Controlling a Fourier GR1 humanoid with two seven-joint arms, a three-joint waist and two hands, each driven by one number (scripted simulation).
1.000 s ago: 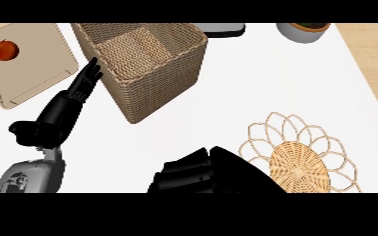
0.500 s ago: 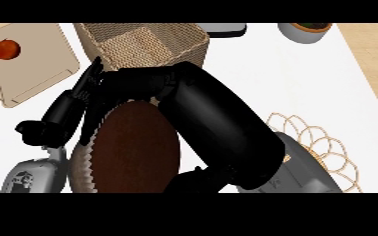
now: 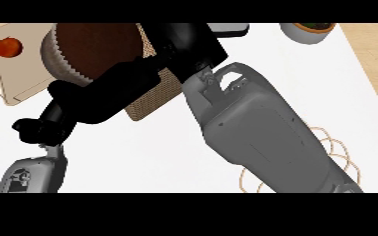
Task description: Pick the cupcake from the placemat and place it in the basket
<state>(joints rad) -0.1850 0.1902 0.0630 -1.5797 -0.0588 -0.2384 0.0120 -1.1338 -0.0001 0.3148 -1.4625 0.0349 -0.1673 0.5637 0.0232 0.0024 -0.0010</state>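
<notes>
Gripping the brown, ridged cupcake (image 3: pixel 92 50), right hand (image 3: pixel 136 77) hides the woven basket (image 3: pixel 151 97).

The right hand (image 3: pixel 184 42) holds the cupcake (image 3: pixel 92 50) over the basket (image 3: pixel 151 100).

Brown cupcake (image 3: pixel 92 47) over woven basket (image 3: pixel 151 95).

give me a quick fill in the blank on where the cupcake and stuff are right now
1. The right hand holds the cupcake over the woven ____.
2. The placemat shows at the view's lower ____, partly hidden by the grey forearm.
3. On the cutting board at the view's left lies a small ____ fruit.
4. The small bowl stands at the view's upper ____.

Missing words: basket; right; orange; right
</notes>
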